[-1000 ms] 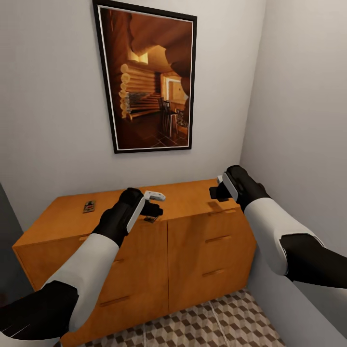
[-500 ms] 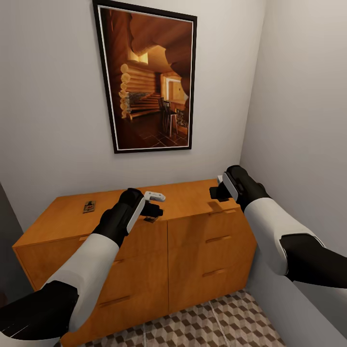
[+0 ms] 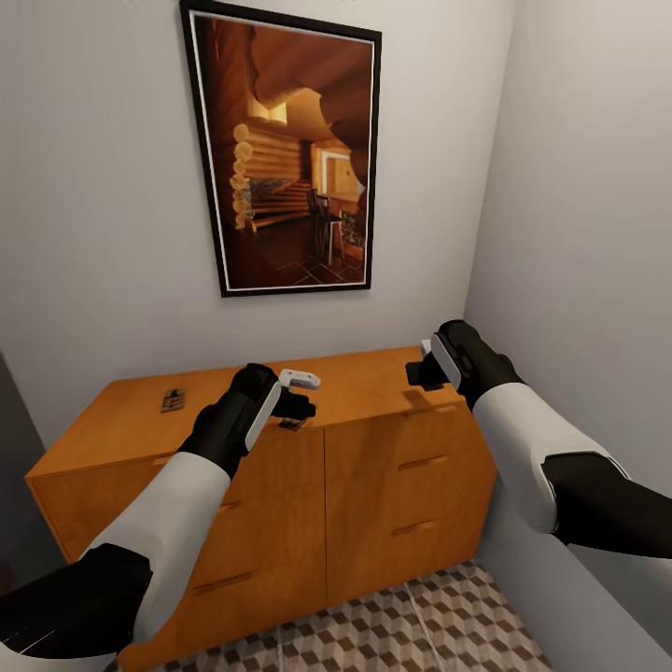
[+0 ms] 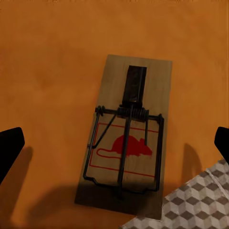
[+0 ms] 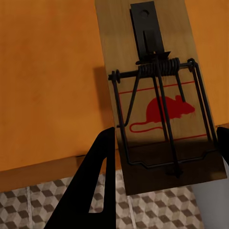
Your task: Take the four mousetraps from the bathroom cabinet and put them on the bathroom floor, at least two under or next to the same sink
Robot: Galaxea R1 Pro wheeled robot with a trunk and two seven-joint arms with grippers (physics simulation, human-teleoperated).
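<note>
The orange-brown cabinet (image 3: pixel 373 467) stands against the wall. One mousetrap (image 3: pixel 171 400) lies on its top at the far left. A second mousetrap (image 4: pixel 126 138) lies near the front edge, and my left gripper (image 3: pixel 299 407) hangs open above it with its fingers (image 4: pixel 9 148) far apart on either side. My right gripper (image 3: pixel 417 373) is at the cabinet's front right edge, shut on a third mousetrap (image 5: pixel 160 95). Its fingers (image 5: pixel 100 181) touch both long sides of that trap, whose end sticks out over the bathroom floor (image 5: pixel 47 210).
A large framed picture (image 3: pixel 285 159) hangs on the wall above the cabinet. A grey side wall (image 3: pixel 579 233) closes in tight on the right. Cube-patterned floor tiles (image 3: pixel 420 625) show in front of the cabinet.
</note>
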